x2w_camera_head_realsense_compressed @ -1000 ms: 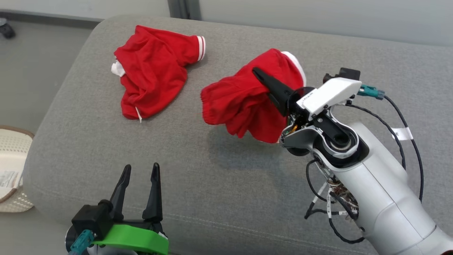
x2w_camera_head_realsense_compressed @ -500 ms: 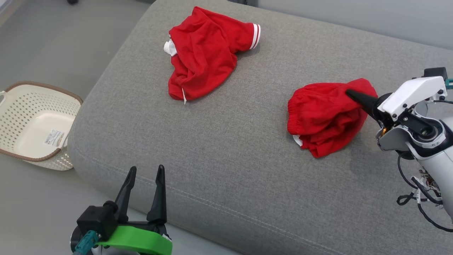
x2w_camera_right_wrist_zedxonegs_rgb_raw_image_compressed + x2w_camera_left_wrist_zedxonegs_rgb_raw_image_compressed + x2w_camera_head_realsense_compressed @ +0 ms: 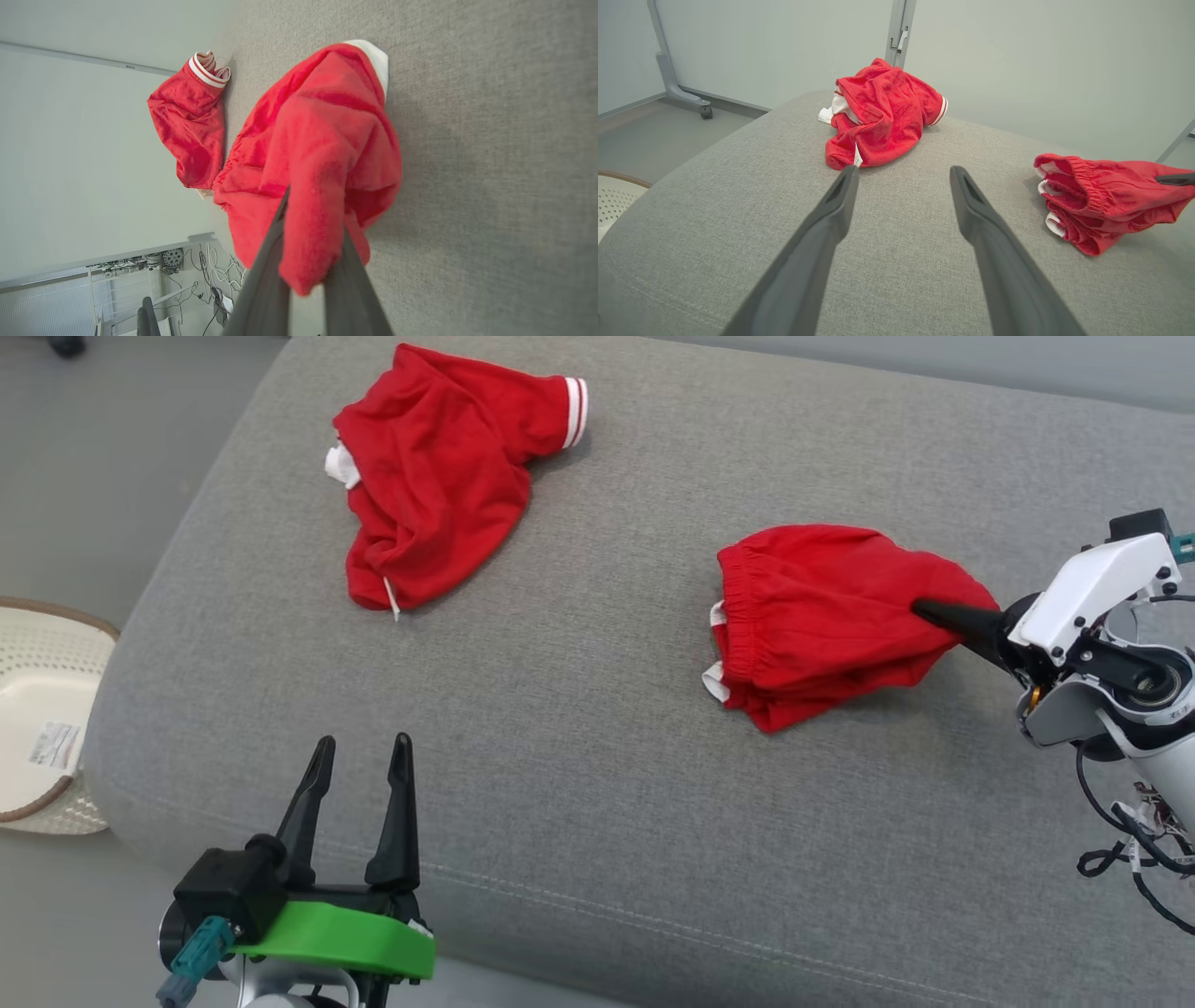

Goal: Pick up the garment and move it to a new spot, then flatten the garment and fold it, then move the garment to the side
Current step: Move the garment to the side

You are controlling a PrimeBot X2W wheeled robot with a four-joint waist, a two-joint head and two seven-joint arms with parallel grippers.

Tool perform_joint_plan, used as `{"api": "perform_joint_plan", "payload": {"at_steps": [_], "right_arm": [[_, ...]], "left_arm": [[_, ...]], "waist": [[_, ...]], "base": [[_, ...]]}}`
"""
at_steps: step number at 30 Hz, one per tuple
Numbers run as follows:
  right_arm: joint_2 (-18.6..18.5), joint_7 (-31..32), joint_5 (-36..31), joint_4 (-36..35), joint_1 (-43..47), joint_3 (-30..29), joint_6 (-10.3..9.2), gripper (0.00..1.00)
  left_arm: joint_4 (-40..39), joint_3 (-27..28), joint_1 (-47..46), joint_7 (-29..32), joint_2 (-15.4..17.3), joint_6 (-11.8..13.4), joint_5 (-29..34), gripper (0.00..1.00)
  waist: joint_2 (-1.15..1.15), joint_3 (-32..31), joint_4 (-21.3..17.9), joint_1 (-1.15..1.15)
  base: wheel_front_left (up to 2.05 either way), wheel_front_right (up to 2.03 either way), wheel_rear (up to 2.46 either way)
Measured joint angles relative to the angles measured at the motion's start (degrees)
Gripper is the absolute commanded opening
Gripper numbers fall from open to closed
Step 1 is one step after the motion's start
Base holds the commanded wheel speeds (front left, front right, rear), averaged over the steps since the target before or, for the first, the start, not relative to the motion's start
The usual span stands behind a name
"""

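The right pincer (image 3: 924, 609) is clamped on one end of the red garment (image 3: 822, 607), which lies beyond its tips on the grey cushion (image 3: 607, 784). Its wrist view shows cloth bunched between both fingers (image 3: 266, 289), where the head view has one finger over the cloth. The left pincer (image 3: 364, 747) gapes empty, a second red garment (image 3: 429, 476) well beyond its tips.

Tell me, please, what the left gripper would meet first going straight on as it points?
Probably the crumpled red garment with the striped cuff, though the left gripper might graze the grey cushion first.
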Motion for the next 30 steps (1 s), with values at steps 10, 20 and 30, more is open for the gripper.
{"api": "perform_joint_plan", "payload": {"at_steps": [10, 20, 30], "right_arm": [[-4.4, 2.3, -1.1, -0.4, 0.0, 0.6, 0.03, 0.00], [-12.6, -3.8, -11.8, 0.7, -3.4, 0.2, 0.03, 0.00], [-13.4, -8.8, -16.7, 3.2, -7.1, 0.4, 0.03, 0.00]], "left_arm": [[-0.8, -0.2, -0.9, 0.1, 0.3, 0.0, 0.6, 1.00], [-2.8, -1.6, -2.9, 1.8, 0.7, -0.1, 1.0, 1.00], [-3.4, -0.7, -4.9, 2.0, 1.3, 0.0, 1.5, 1.00]], "waist": [[0.00, 0.5, -6.8, 0.00], [0.00, 4.6, -8.7, 0.00], [0.00, 8.2, -10.4, 0.00]], "base": [[0.00, 0.00, 0.00], [0.00, 0.00, 0.00], [0.00, 0.00, 0.00]]}}
